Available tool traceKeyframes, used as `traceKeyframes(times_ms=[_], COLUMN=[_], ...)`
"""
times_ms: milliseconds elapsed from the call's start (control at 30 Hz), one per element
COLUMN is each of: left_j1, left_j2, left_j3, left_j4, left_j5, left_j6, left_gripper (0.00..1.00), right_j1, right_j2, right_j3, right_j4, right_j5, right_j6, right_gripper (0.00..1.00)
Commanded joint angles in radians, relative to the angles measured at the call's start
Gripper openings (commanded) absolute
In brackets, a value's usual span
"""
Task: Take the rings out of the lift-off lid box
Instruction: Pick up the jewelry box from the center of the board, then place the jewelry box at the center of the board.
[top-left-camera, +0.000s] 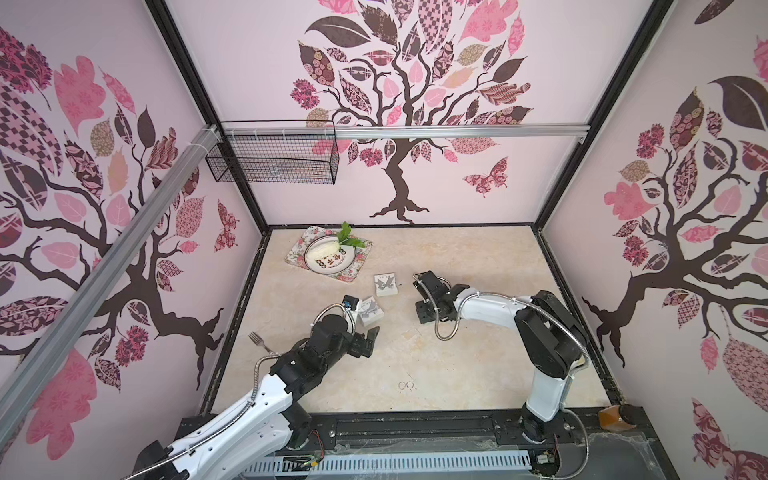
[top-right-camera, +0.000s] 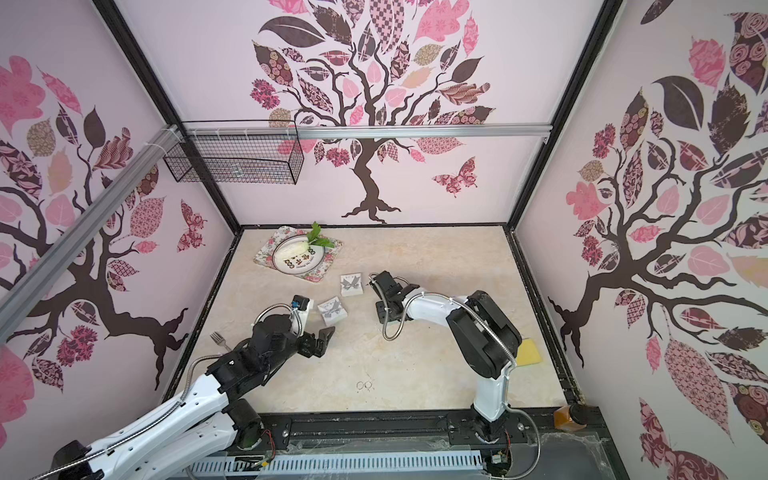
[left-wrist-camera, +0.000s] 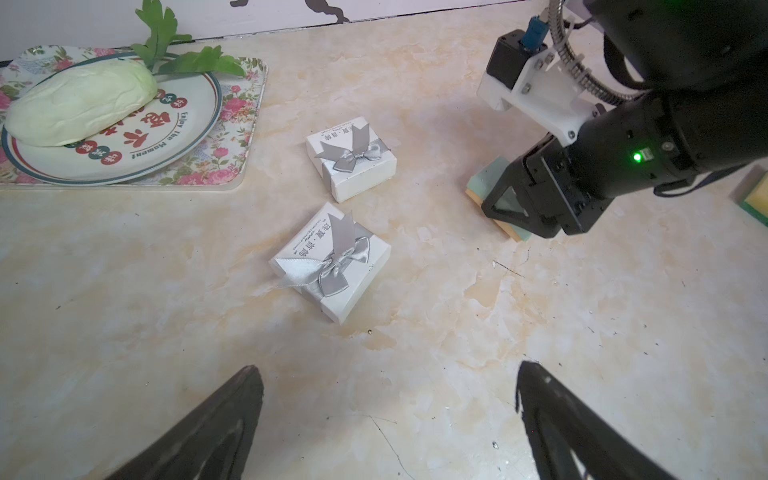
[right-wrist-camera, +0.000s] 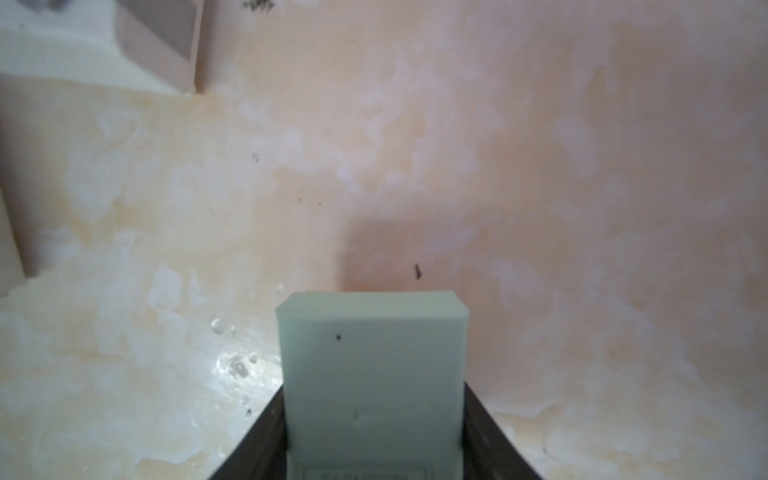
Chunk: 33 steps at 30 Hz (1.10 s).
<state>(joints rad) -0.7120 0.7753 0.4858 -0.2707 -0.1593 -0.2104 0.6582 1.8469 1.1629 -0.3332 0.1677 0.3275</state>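
Note:
Two thin silvery rings (top-left-camera: 406, 385) (top-right-camera: 364, 385) lie side by side on the table near its front. A pale green box (right-wrist-camera: 372, 353) with a tan base (left-wrist-camera: 484, 183) sits under my right gripper (top-left-camera: 424, 309) (right-wrist-camera: 374, 384). The jaws press against both of its sides, and in both top views the gripper hides it. Whether any rings are inside does not show. My left gripper (top-left-camera: 368, 343) (left-wrist-camera: 388, 365) hangs open over bare table, just in front of two white boxes with grey bows (left-wrist-camera: 332, 262) (left-wrist-camera: 351, 164).
A plate with cabbage and a leafy sprig (top-left-camera: 332, 266) rests on a floral tray (top-left-camera: 345, 276) at the back left. A fork (top-left-camera: 258, 340) lies by the left arm, and a yellow sponge (top-right-camera: 528, 352) behind the right arm. An amber bottle (top-left-camera: 615, 417) stands at the front right corner.

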Motion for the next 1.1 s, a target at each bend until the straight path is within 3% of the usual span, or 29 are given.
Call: traceKeyframes(times_ms=[0, 333, 600, 967, 1067], left_j1=[0.005, 0.004, 0.005, 0.005, 0.005], left_j2=[-0.014, -0.023, -0.044, -0.051, -0.056], left_j3=[-0.026, -0.024, -0.027, -0.026, -0.026], left_j4=[0.028, 0.038, 0.041, 0.04, 0.038], left_j5=[0.028, 0.049, 0.053, 0.052, 0.049], left_j6=[-0.002, 0.003, 0.006, 0.004, 0.004], left_gripper=[0.98, 0.98, 0.98, 0.98, 0.98], right_j1=[-0.087, -0.317, -0.411, -0.434, -0.434], right_j2=[0.038, 0.304, 0.536, 0.595, 0.596], right_j3=[0.089, 0.493, 0.811, 0.835, 0.836], right_j4=[-0.044, -0.13, -0.241, -0.247, -0.25], right_j5=[0.014, -0.043, -0.073, -0.073, -0.059], right_j6=[-0.038, -0.169, -0.216, -0.203, -0.205], right_gripper=[0.51, 0.52, 0.52, 0.54, 0.63])
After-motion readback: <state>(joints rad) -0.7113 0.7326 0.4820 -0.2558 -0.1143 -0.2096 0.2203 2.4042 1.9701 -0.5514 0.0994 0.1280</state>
